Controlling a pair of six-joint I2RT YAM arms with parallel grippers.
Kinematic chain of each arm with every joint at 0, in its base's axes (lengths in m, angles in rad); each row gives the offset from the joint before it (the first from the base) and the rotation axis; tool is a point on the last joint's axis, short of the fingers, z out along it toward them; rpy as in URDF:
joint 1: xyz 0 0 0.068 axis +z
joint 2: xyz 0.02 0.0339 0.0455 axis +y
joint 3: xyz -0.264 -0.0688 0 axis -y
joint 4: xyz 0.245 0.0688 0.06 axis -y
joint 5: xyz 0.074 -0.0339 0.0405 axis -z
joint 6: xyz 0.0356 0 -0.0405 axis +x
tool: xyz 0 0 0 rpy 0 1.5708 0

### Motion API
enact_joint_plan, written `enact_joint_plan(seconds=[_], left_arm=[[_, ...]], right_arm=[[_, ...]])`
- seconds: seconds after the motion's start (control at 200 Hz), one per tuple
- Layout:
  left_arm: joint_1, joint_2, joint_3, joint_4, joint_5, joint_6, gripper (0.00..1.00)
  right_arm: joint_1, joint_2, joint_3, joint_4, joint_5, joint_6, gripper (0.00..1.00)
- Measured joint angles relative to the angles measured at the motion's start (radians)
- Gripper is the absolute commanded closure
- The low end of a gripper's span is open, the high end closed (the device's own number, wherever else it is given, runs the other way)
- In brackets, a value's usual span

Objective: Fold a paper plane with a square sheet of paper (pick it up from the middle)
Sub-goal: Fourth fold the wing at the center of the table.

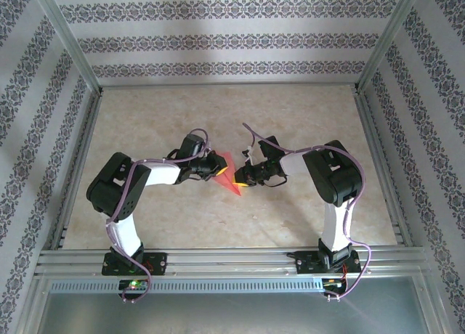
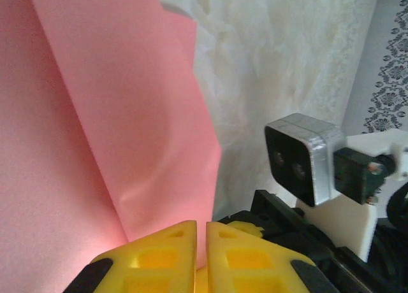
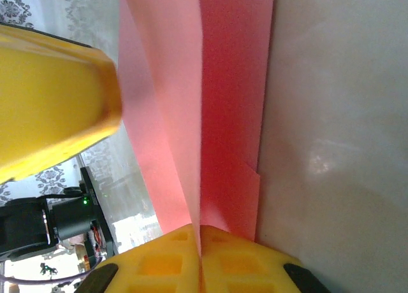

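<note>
The salmon-pink sheet of paper [image 1: 228, 163] rests folded on the table's middle, held by the right arm only. My left gripper [image 1: 218, 173] is nearly shut close over it, but does not hold it. In the left wrist view the creased paper [image 2: 115, 114] lies beyond the yellow fingers of the left gripper [image 2: 201, 228]. My right gripper [image 1: 239, 181] is shut on the paper from the other side. In the right wrist view the layered paper [image 3: 217, 102] runs up from the closed right gripper [image 3: 199, 230], with a stepped edge on its right side.
The beige table [image 1: 218, 109] is framed by aluminium rails [image 1: 218, 261] and patterned walls. The right arm's wrist camera [image 2: 299, 156] sits close beside the paper. A yellow finger of the left gripper [image 3: 51, 95] shows at upper left of the right wrist view.
</note>
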Motion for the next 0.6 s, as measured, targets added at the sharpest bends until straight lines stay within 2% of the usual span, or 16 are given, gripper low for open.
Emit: enact_joint_plan(seconds=[0.6], left_arm=[[-0.007,0.068,0.005,0.022,0.029,0.000,0.90]], right_arm=[[0.000,0.007,0.023,-0.045,0.000,0.000,0.87]])
